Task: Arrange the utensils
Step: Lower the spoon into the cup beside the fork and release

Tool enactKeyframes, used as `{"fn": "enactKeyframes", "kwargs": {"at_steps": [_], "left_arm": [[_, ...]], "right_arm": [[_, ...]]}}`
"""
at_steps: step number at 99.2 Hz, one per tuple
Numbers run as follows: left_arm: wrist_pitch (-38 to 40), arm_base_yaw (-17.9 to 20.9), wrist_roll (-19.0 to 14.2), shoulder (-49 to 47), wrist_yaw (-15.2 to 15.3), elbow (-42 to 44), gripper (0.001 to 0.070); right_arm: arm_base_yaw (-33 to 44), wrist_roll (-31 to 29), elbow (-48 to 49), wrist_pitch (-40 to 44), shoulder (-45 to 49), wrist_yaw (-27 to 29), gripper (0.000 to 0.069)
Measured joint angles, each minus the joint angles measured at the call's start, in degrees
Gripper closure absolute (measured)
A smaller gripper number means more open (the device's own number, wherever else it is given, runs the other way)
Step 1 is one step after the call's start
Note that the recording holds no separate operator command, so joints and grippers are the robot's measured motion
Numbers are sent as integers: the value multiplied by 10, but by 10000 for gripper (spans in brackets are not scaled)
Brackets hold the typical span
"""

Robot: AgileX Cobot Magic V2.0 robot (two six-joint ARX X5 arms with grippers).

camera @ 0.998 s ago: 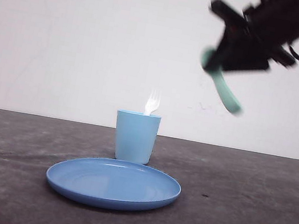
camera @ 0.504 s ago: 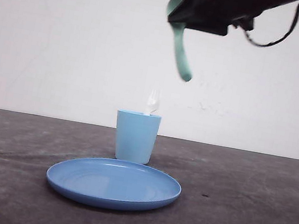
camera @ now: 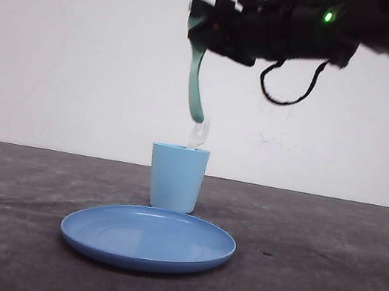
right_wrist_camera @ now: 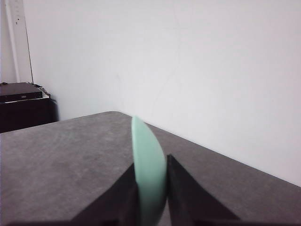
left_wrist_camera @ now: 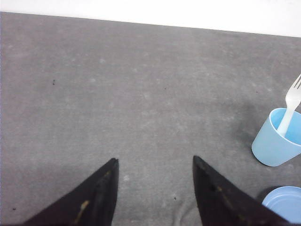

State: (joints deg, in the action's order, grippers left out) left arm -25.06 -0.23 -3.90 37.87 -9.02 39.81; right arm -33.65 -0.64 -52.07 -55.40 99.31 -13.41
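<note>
Hanging from the right gripper (camera: 197, 29), whose fingers pinch its bowl end, the spoon (camera: 196, 85) points handle-down — long axis near vertical — its tip just above the cup (camera: 176, 178), beside the fork (camera: 198, 134) standing inside. The left gripper (left_wrist_camera: 155, 188) gapes wide and empty, well apart from the cup.

Smooth plastic spoon (camera: 196, 78), glossy plate (camera: 148, 239), matt, perhaps felt-like table (camera: 322, 274)

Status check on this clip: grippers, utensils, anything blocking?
Right gripper shut on spoon, handle hanging above cup. Left gripper open, empty. Fork in cup. Nothing blocking.
</note>
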Motion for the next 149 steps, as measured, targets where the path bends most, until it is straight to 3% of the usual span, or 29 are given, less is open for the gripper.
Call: {"fn": "enactKeyframes", "kwargs": {"at_steps": [28, 60, 94, 149], "left_arm": [[0, 0, 0, 0, 0, 0, 412], [0, 0, 0, 0, 0, 0, 412], [0, 0, 0, 0, 0, 0, 412], [0, 0, 0, 0, 0, 0, 412]], "right_arm": [[0, 9, -48, -5, 66, 0, 631], [0, 35, -71, 55, 103, 2, 631], [0, 64, -71, 115, 109, 30, 631], [0, 68, -71, 126, 109, 30, 631]]}}
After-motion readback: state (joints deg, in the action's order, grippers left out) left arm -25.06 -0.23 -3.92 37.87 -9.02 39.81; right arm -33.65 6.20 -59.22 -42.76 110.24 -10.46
